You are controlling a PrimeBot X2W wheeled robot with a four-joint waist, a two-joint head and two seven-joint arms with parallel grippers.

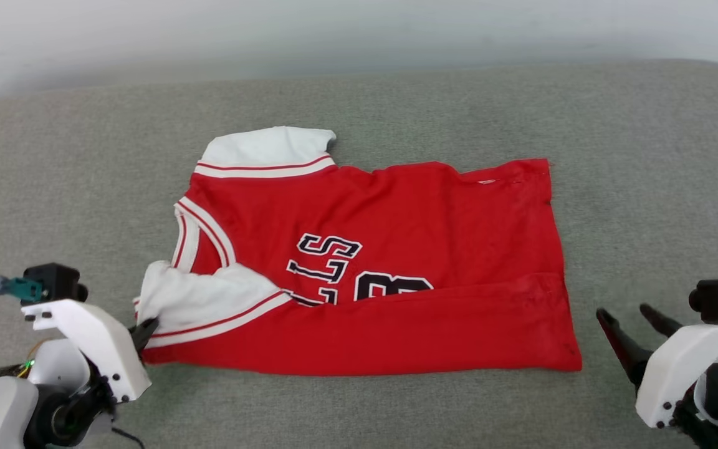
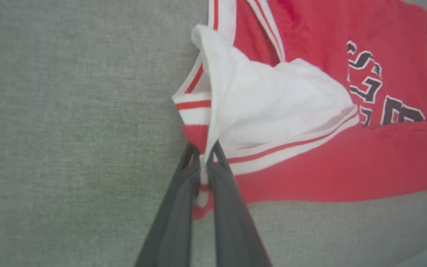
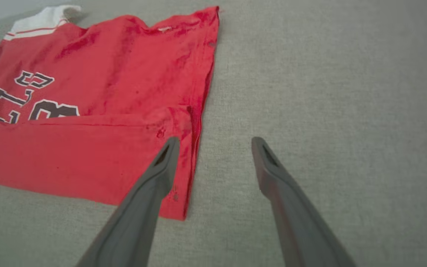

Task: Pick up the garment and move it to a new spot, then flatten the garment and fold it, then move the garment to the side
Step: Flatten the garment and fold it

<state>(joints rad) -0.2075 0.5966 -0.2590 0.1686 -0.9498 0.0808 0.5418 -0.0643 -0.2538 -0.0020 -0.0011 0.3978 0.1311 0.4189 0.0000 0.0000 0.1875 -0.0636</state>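
Observation:
The garment [image 1: 396, 249], a red jersey-style shirt with white sleeves and black lettering, lies spread on the grey cushion with its near long edge folded up over the lettering. My left gripper [image 1: 145, 330] is shut on the near white sleeve's striped hem at the shirt's lower left corner; the left wrist view shows the hem [image 2: 202, 178] pinched between the two dark fingers [image 2: 228, 193]. My right gripper [image 1: 626, 321] stands open just right of the hem corner; in the right wrist view one finger [image 3: 161, 167] hovers over the garment [image 3: 98, 100] and the other over bare cushion.
A grey fabric cushion [image 1: 646, 187] bears everything, with bare room left, right and in front of the shirt. A pale wall [image 1: 359, 31] runs behind its far edge.

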